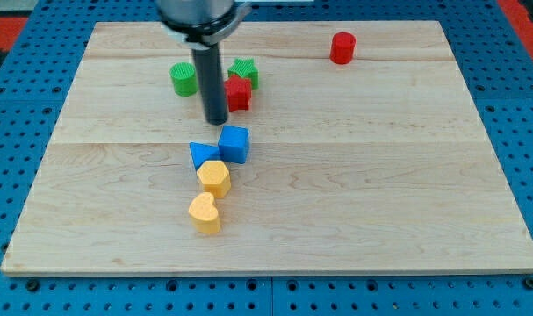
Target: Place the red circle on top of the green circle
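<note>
The red circle [342, 47] stands near the view's top right of the wooden board. The green circle [184, 78] stands at the top left of centre. My tip [216, 120] rests on the board between them from side to side, just below and right of the green circle and far left of the red circle. It sits just left of a red star block [238, 92], close to it; I cannot tell if they touch.
A green star block [245, 72] sits behind the red star. Below my tip lie a blue cube [234, 143], a blue triangular block [202, 154], a yellow hexagon [214, 177] and a yellow heart [205, 212]. The wooden board [406, 193] lies on a blue pegboard.
</note>
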